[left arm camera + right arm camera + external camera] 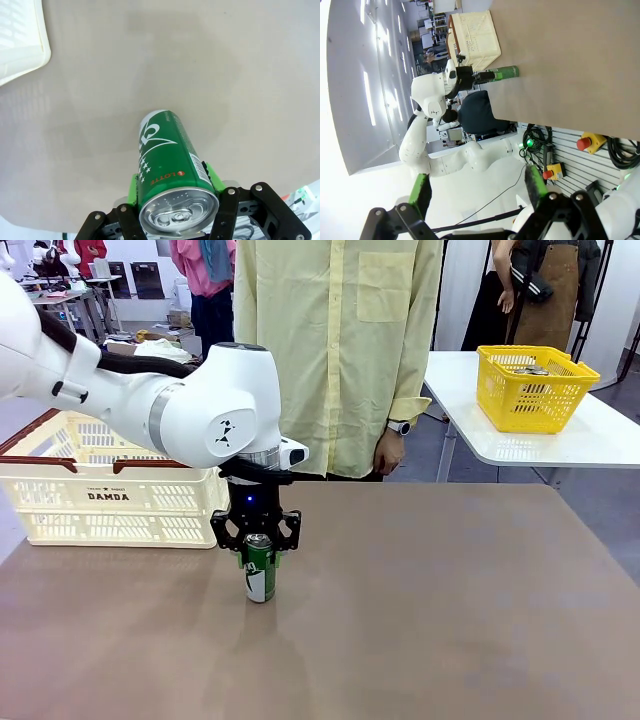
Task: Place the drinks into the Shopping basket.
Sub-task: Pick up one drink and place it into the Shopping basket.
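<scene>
A dark green drink can point(260, 575) with a silver top stands upright on the brown table, near the middle. From above, my left gripper point(258, 558) has its green pads pressed on both sides of the can's upper part. The left wrist view looks down on the can point(170, 165), with the left gripper point(172, 182) shut on it and the table below. The cream Shopping basket point(100, 495) marked "DAMDA" sits at the table's left, behind the arm; its corner point(20, 45) shows from the wrist. My right gripper point(477, 192) is open and holds nothing, far from the can point(506, 73).
A person in a yellow shirt point(340, 340) stands at the far side of the table, one hand point(388, 452) hanging by the edge. A bright yellow basket point(530, 390) sits on a separate white table at the back right. Bare tabletop lies to the can's right.
</scene>
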You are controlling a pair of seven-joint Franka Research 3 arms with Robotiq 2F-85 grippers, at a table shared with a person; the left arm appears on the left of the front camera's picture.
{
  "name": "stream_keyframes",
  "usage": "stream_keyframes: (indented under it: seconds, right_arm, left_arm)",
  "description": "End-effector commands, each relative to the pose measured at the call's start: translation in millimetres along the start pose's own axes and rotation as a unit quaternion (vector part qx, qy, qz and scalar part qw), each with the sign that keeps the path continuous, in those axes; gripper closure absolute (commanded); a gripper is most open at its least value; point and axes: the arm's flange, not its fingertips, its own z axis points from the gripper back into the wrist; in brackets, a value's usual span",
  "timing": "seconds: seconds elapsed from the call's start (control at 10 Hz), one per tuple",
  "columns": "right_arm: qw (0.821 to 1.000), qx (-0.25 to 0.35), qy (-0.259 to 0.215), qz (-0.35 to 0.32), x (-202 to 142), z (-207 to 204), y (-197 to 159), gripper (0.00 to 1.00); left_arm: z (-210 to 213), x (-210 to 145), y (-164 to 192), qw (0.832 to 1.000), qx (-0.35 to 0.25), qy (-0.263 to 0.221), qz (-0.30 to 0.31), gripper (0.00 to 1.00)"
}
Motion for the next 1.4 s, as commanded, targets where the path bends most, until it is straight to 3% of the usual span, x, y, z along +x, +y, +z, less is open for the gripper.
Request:
stream_keyframes:
  seconds: [0.0, 0.3, 0.5, 0.7, 0.9, 1.0, 1.3]
  right_arm:
    - [1.000, 0.007, -0.001, 0.003, -0.3, 2.0, 4.3, 0.00]
    - [1.000, 0.007, -0.001, 0.003, -0.3, 2.0, 4.3, 0.00]
    - [1.000, 0.007, -0.001, 0.003, -0.3, 2.0, 4.3, 0.00]
    - [1.000, 0.007, -0.001, 0.003, -0.3, 2.0, 4.3, 0.00]
    - [1.000, 0.007, -0.001, 0.003, -0.3, 2.0, 4.3, 0.00]
    - [1.000, 0.007, -0.001, 0.003, -0.3, 2.0, 4.3, 0.00]
    - [1.000, 0.007, -0.001, 0.003, -0.3, 2.0, 4.3, 0.00]
  left_arm:
    - [-0.7, 3.5, -0.5, 0.999, 0.025, -0.006, 0.018, 1.00]
    - [14.1, -0.2, 2.9, 0.999, 0.022, -0.025, 0.005, 1.00]
    - [98.7, -19.2, 25.2, 0.996, 0.007, -0.092, -0.015, 1.00]
    - [154.7, -37.5, 39.1, 0.991, -0.021, -0.119, -0.051, 1.00]
    - [175.6, -54.1, 39.8, 0.989, -0.048, -0.123, -0.066, 1.00]
    - [166.2, -44.0, 34.2, 0.990, -0.012, -0.130, -0.044, 1.00]
    - [166.2, -44.0, 34.2, 0.990, -0.012, -0.130, -0.044, 1.00]
